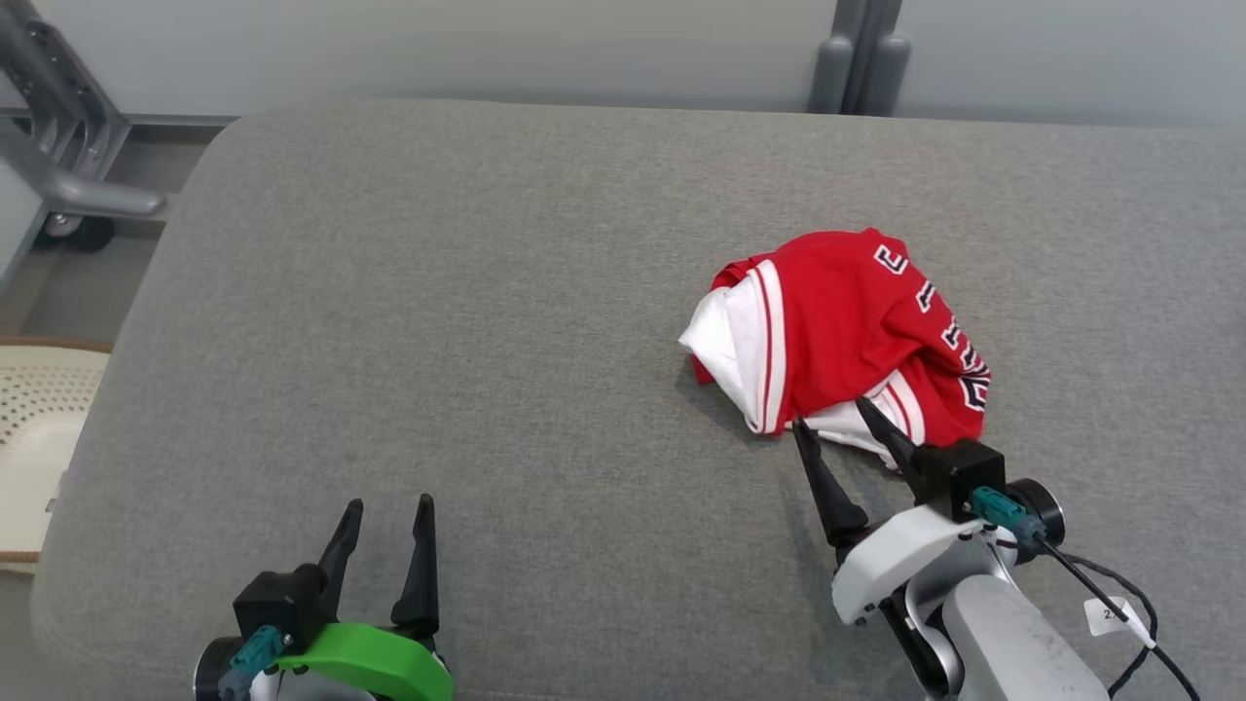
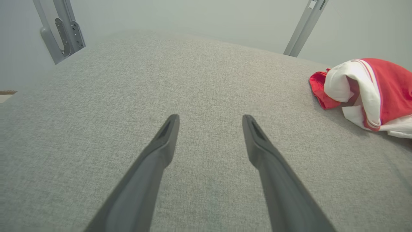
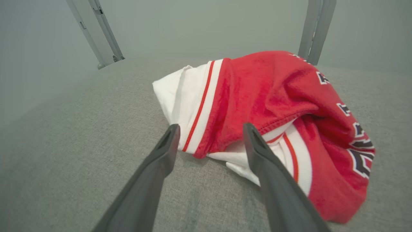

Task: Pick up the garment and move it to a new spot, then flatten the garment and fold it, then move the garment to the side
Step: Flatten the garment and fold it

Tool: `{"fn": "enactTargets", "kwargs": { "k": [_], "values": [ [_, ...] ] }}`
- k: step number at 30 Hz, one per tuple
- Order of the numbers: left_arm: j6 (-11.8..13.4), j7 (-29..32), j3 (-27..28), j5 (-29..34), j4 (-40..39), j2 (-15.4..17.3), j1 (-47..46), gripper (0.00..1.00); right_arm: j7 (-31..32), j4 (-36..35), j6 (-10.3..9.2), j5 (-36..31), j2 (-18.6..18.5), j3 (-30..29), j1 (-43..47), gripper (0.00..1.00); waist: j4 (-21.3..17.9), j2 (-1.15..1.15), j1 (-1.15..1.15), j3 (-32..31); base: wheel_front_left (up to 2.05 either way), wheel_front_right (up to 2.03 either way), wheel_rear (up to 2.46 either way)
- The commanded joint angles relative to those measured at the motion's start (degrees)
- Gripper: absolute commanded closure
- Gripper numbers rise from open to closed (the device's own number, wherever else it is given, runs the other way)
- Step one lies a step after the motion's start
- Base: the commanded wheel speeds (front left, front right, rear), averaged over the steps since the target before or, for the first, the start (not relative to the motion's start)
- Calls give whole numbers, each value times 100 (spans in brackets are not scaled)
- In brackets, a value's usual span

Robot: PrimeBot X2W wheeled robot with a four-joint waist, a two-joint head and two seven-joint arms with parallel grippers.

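The garment (image 1: 837, 326) is a crumpled red and white jersey with black-and-white lettering, lying in a heap on the right half of the grey cushioned surface (image 1: 438, 321). My right gripper (image 1: 832, 414) is open, its tips at the heap's near edge, with a red-and-white fold lying between the fingers in the right wrist view (image 3: 210, 129). Nothing is gripped. My left gripper (image 1: 389, 506) is open at the lower left, over bare fabric (image 2: 210, 119), well away from the garment (image 2: 370, 91).
The grey surface (image 2: 96, 106) ends in a rounded left edge. Beyond it stand a grey metal frame on wheels (image 1: 58, 166) and a cream perforated basket (image 1: 34, 409). Grey posts (image 1: 857, 58) rise behind the far edge against a pale wall.
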Motion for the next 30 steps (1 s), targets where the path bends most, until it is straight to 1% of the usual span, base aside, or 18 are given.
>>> {"fn": "enactTargets", "kwargs": {
  "k": [1, 6, 8, 11, 12, 14, 15, 16, 17, 20, 26, 28, 29, 30],
  "values": [
    [-11, -17, -62, -52, 12, 8, -102, 0, -18, 76, -6, -45, -53, 15, -162, 0, 320, 0, 0, 166, 0, 0, 0],
    [31, -18, -126, -175, -20, 6, -145, 0, -18, 472, -7, -179, -107, 101, -509, 0, 726, 0, 0, 288, 0, 0, 0],
    [43, -18, -123, -214, -18, 6, -143, 0, -18, 558, -7, -219, -119, 107, -571, 0, 802, 0, 0, 303, 0, 0, 0],
    [58, -18, -132, -276, 3, 6, -103, 0, -17, 914, -7, -442, -149, 109, -729, 0, 990, 0, 0, 324, 0, 0, 0],
    [77, -18, -129, -354, 7, 5, -66, 0, -17, 1169, -7, -638, -148, 50, -814, 0, 1079, 0, 0, 336, 0, 0, 0],
    [149, -18, -34, -384, -99, 8, -57, 0, -18, 1358, -7, -764, -124, -73, -915, 0, 1135, 0, 0, 353, 0, 0, 0],
    [163, -17, 1, -400, -127, 6, -32, 0, -18, 1427, -7, -817, -112, -125, -959, 6, 1151, 0, 0, 360, 0, 0, 0],
    [160, -17, 14, -412, -151, 1, -1, 0, -18, 1502, -7, -873, -103, -183, -1004, 28, 1162, 0, 0, 367, 0, 0, 0],
    [156, -17, 38, -394, -177, 1, 10, 0, -18, 1537, -7, -934, -96, -187, -1059, 100, 1169, 0, 0, 376, 0, 0, 0],
    [156, -17, 127, -379, -240, 3, 10, 0, -18, 1529, -7, -949, -115, -191, -1236, 100, 1134, 0, 0, 405, 0, 0, 0],
    [158, -17, 79, -495, -253, 4, -8, 0, -18, 1334, -7, -766, -410, -201, -1596, 100, 987, 0, 0, 417, 0, 0, 0],
    [145, -18, 1, -531, -247, 5, -36, 0, -18, 1146, -7, -681, -559, -279, -1783, 100, 952, 0, 0, 428, 0, 0, 0],
    [121, -18, -84, -545, -235, 5, -82, 0, -18, 1032, -7, -671, -841, -377, -2088, 100, 930, 0, 0, 465, 0, 0, 0],
    [111, -18, -122, -538, -234, 4, -116, 0, -18, 1022, -8, -720, -1015, -431, -2290, 100, 933, 0, 0, 488, 0, 0, 0]
  ]
}}
